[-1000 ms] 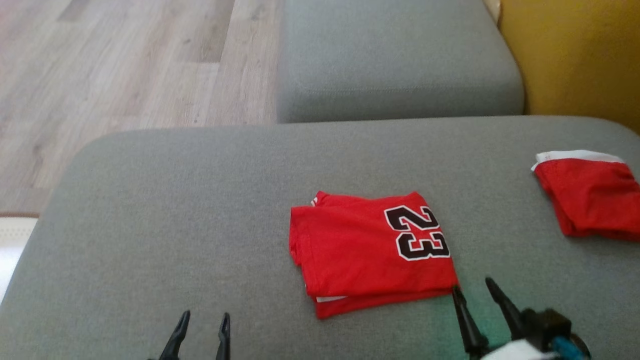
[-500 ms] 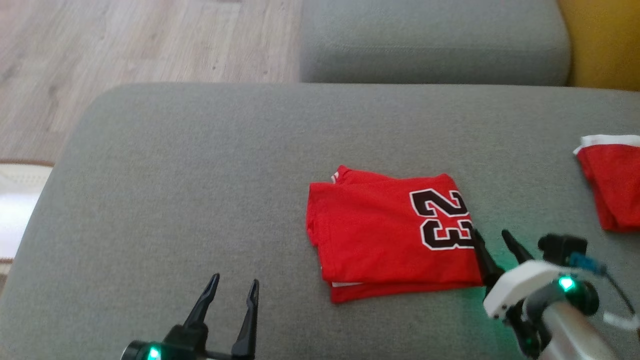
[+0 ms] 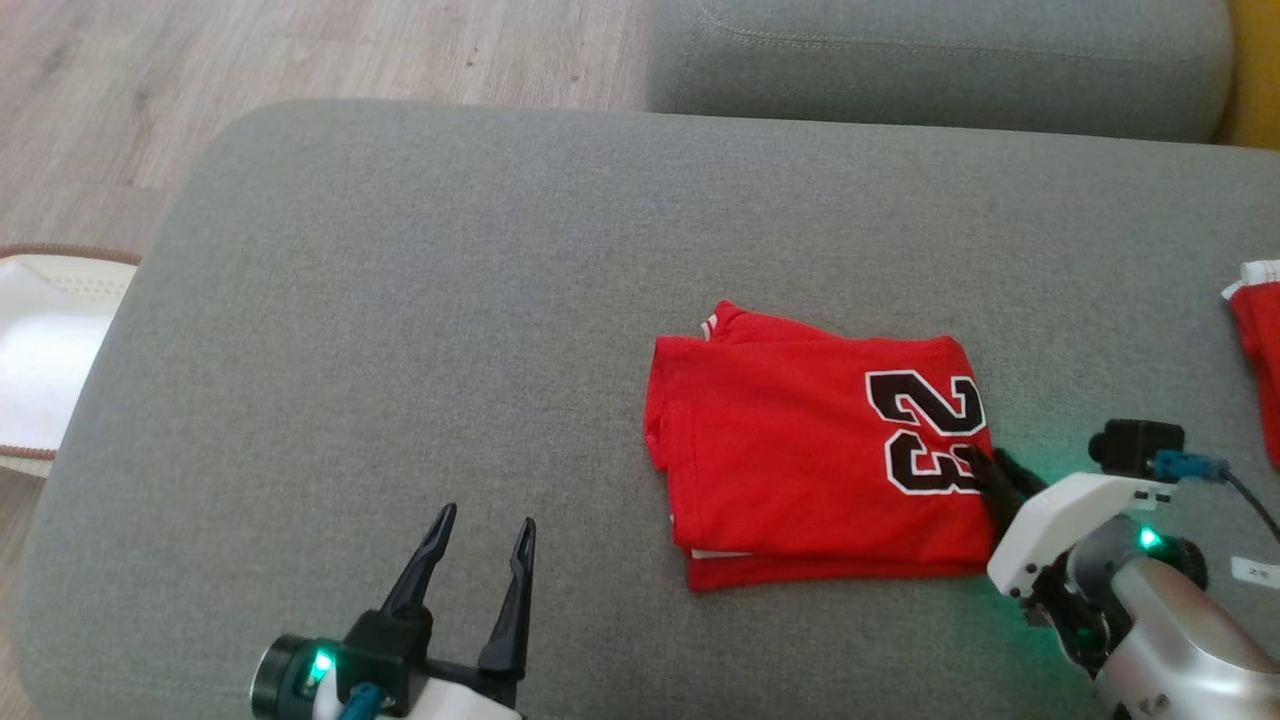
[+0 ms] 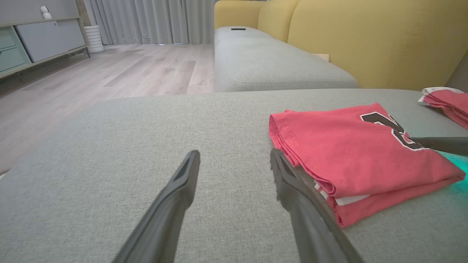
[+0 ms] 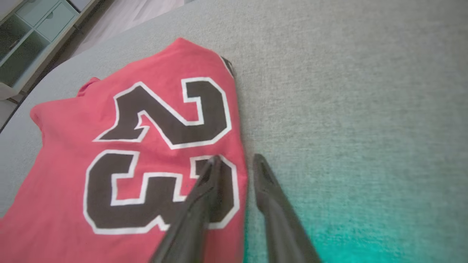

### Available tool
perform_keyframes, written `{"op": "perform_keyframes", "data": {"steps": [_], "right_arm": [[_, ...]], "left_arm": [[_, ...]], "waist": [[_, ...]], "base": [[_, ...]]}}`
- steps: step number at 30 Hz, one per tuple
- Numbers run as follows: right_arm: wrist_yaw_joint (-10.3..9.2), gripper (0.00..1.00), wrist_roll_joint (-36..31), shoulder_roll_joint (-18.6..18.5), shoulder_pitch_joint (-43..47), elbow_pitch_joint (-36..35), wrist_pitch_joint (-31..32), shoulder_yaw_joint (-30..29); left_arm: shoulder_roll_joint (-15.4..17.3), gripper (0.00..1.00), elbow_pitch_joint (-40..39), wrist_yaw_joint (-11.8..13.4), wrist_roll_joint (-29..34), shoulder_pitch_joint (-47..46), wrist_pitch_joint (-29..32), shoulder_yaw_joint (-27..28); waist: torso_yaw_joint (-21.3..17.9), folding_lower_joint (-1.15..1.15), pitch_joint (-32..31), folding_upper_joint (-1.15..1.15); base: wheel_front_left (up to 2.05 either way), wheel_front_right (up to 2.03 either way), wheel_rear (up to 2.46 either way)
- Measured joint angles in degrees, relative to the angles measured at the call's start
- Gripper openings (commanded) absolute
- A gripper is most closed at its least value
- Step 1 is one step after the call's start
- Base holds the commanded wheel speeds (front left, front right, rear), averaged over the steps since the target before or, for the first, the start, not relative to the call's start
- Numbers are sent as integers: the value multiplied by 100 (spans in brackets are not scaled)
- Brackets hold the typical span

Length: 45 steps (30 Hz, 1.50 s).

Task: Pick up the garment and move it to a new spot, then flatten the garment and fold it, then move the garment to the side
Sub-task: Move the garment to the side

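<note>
Matt red cloth garment [image 3: 800,440] on coarse-woven grey cushion [image 3: 400,300].

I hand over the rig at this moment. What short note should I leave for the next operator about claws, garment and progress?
Left claw: open, empty, over the grey fabric sofa cushion, left of the folded red jersey printed 23.
Right claw: jaws narrow, astride the jersey's right edge; grip not sure.
Done: jersey lies folded, mid-cushion.
Left: move it aside, perhaps toward the other red garment at the cushion's right end.
</note>
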Motion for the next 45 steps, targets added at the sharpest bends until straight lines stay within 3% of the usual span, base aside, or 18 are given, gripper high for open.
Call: {"op": "perform_keyframes", "data": {"steps": [6,22,30,36,37,42,45], "right_arm": [[0,0,240,-188,-162,24,-164,316],[0,0,-773,-1601,-2441,544,-324,480],[0,0,-1256,-1967,-3355,1181,-233,171],[0,0,-1633,-2011,-3611,1779,-319,-130],[0,100,-1722,-2008,-3646,1915,-376,-196],[0,100,-2203,-1891,-3730,2418,-813,-465],[0,100,-2417,-1562,-3688,2499,-1071,-546]], "left_arm": [[0,100,1,54,-49,-2,0,-14],[-13,100,-65,93,-97,-692,0,-214],[-19,100,-15,45,-88,-1220,0,-357],[-19,100,37,44,-88,-1367,0,-425],[-20,100,42,44,-88,-1378,0,-424],[-20,100,120,40,-89,-1373,0,-402],[-23,100,126,57,-111,-1332,0,-297]], "waist": [[-152,0,10,0],[-1221,0,615,0],[-1508,0,1140,0],[-1541,0,1293,0],[-1541,0,1291,0],[-1522,0,1142,0],[-1496,0,954,0]], "base": [[0,0,0],[0,0,0],[0,0,0],[0,0,0],[0,0,0],[0,0,0],[0,0,0]]}}
